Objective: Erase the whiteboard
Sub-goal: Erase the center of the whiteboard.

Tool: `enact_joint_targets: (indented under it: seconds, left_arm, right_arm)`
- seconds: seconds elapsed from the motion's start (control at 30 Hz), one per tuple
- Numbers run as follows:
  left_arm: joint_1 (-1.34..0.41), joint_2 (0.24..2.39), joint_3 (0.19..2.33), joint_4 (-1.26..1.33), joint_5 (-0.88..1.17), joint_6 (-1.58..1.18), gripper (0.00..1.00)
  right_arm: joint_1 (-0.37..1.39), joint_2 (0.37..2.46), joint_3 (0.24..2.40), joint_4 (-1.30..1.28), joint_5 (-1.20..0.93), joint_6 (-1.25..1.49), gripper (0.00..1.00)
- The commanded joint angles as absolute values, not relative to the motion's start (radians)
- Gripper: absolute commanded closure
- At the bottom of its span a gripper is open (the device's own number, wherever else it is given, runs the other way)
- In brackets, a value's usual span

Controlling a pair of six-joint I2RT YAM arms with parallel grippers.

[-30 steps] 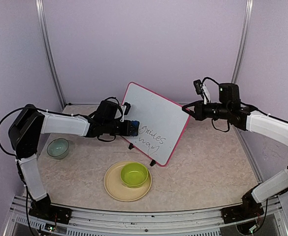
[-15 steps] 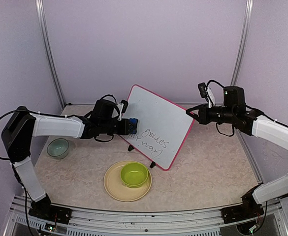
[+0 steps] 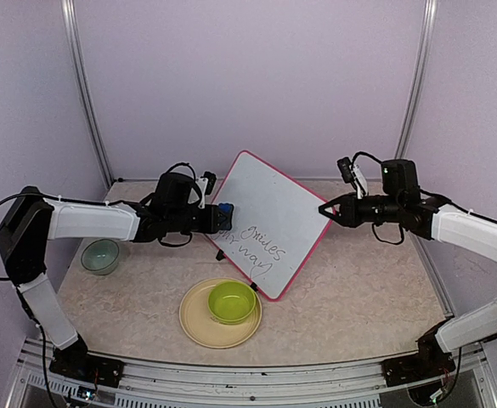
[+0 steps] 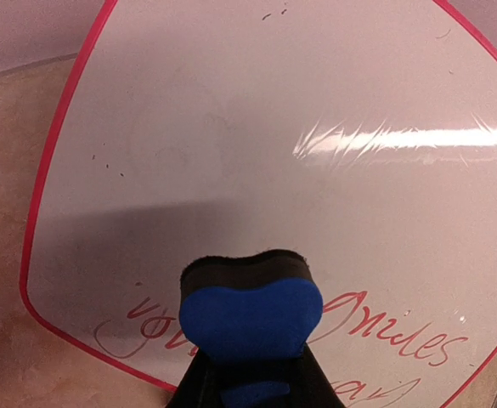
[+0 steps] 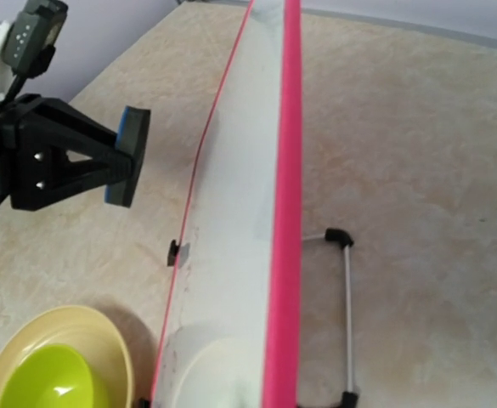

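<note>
While the left gripper (image 3: 217, 218) stays clamped on the blue eraser (image 4: 250, 310), its felt face hovers just in front of the whiteboard (image 3: 273, 200). It sits near the board's left edge and just above the handwriting (image 3: 261, 244). The right wrist view shows a gap between pad and surface, so no stroke seems to be under way. Across the board, the right gripper (image 3: 326, 210) sits at the pink frame's right corner. Whether its fingers are pinching that corner or have parted I cannot tell. Over the last second this arm has come down and the board has swung with it, leaning further back, its lower corner now close to the plate (image 3: 199, 330) holding the green bowl (image 3: 232, 302). The wire stand (image 5: 347, 316) behind it rests on the table (image 3: 358, 289). I judge the board is being set down to be steadied. The upper area looks clean, but the writing remains, so the wiping is not finished.
</note>
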State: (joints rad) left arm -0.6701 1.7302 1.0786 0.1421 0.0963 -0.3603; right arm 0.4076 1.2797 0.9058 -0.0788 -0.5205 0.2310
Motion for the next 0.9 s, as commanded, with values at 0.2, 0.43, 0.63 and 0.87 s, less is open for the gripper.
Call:
enact_joint_targets:
  seconds: [0.2,0.43,0.63,0.87]
  left_arm:
    - [-0.664,1.671,1.034,0.179,0.088,-0.364,0.98]
    - [-0.668,1.589,1.011,0.131,0.061,-0.390,0.98]
    - [-0.677,1.527,0.977,0.097,0.024,-0.390,0.98]
    - [-0.685,1.554,0.989,0.082,0.033,-0.373,0.98]
  right_arm:
    - [0.385,1.314,0.972,-0.105,-0.588,0.251,0.54]
    - [0.374,1.341,1.084,-0.208,-0.602,0.238,0.32]
    - [0.347,1.404,1.219,-0.361,-0.612,0.175,0.27]
    - [0.306,1.559,1.412,-0.461,-0.646,0.145,0.26]
